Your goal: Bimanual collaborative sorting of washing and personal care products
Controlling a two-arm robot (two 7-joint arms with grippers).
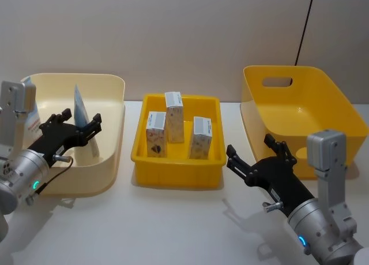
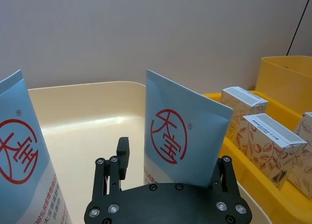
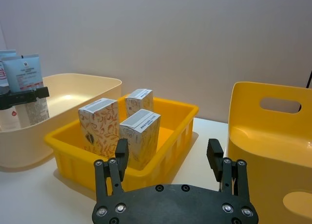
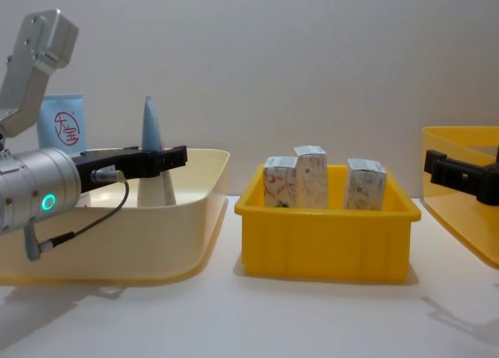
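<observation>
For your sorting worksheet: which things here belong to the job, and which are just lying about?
Job:
tube between left gripper's jaws
second tube
three cartons
right gripper, open

Lying about:
cable
wall

Three bins stand in a row on a counter [image 1: 173,230] before a wall. The left bin [image 1: 109,132] holds two tubes: one tube [image 1: 81,118] stands upright toward the bin's right side, between the jaws of the left gripper [image 1: 78,126], which reaches in from the left; a second tube [image 4: 62,124] stands further left, behind that arm. The middle tray [image 1: 176,170] holds three cartons [image 1: 174,116] — one at the back centre, one front left, one front right — all upright and close together. The right bin [image 1: 302,112] sits just right of the tray. The right gripper [image 1: 253,155] hangs over the counter between tray and right bin, nearer the robot.
</observation>
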